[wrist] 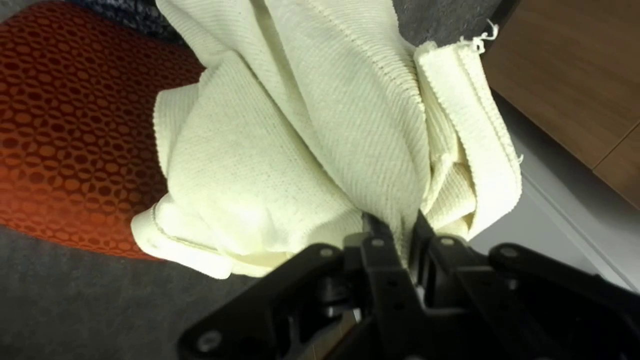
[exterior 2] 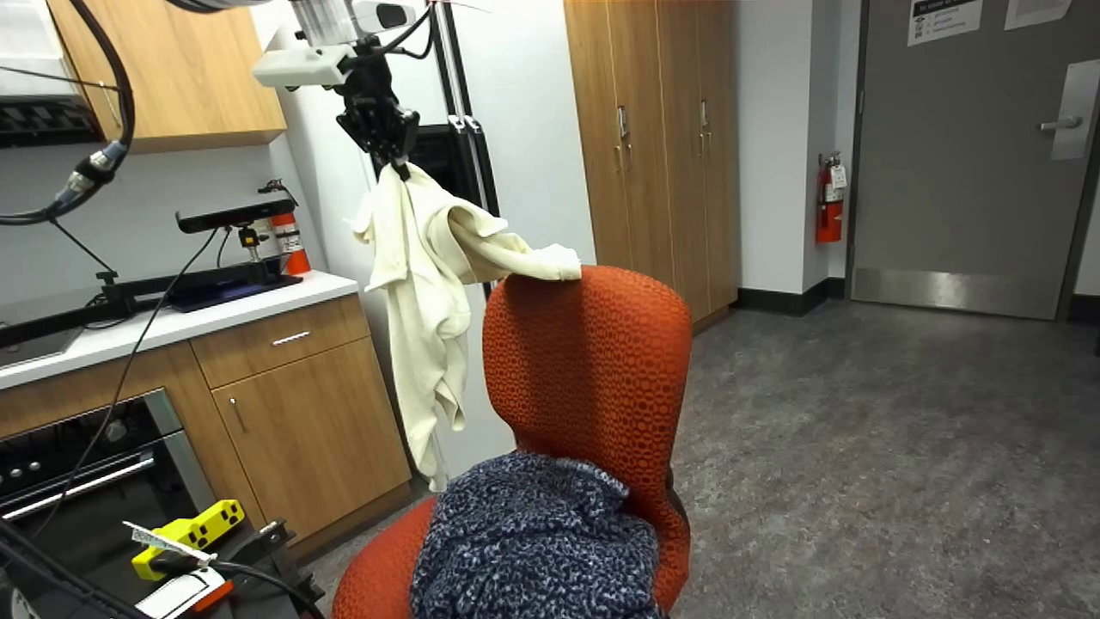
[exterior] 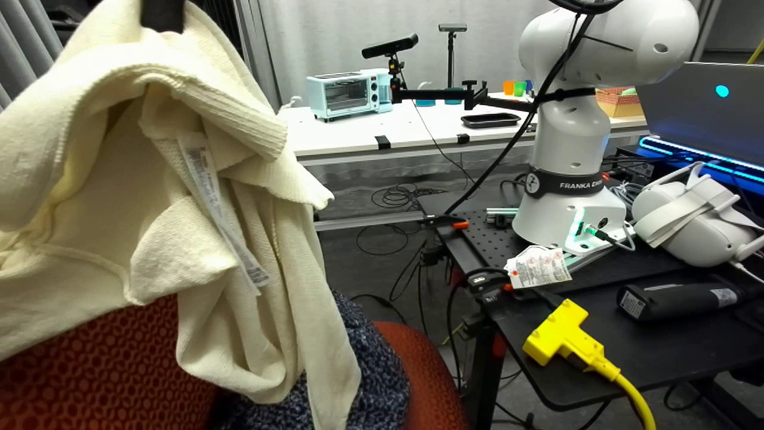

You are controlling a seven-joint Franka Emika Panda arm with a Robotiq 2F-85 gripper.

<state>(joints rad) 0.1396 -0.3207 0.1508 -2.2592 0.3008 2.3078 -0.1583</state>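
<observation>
While end effector pinches cream garment, orange chair bears speckled cloth; wooden cupboards behind.

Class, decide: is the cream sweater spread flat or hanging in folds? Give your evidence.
Hanging in folds: the gripper pinches the cream sweater at one spot, and most of it droops in loose creases below.

Only text I can read: "FRANKA E…" on the black band round the arm base, round emblem beside it. Laptop has a lit round logo, brand unclear. Too small to read: care label in the sweater, white tag at the tabletop edge, signs on the door.
</observation>
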